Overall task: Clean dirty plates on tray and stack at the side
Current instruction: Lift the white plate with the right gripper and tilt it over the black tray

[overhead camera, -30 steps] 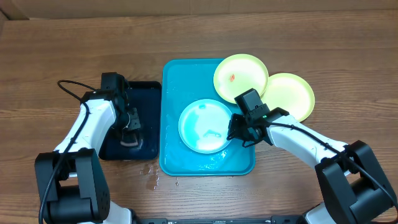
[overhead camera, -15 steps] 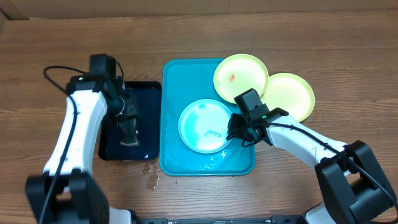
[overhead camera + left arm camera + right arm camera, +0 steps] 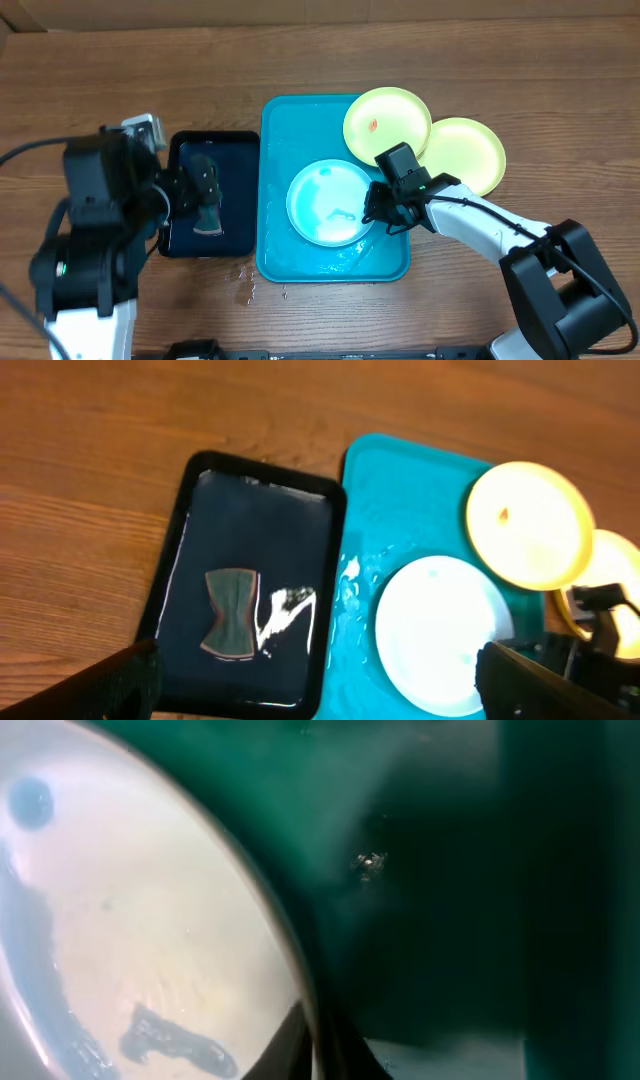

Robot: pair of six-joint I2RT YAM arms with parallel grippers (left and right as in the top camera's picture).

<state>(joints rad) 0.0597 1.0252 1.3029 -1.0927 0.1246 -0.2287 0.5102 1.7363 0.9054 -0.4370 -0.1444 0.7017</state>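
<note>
Right gripper (image 3: 375,214) pinches blue plate (image 3: 320,205) rim (right edge).

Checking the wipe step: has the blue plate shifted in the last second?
No. The blue plate sits at the same spot in the turquoise tray, near its middle.

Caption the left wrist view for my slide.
Sponge resting in wet dark tray, pale plate on turquoise tray.
</note>
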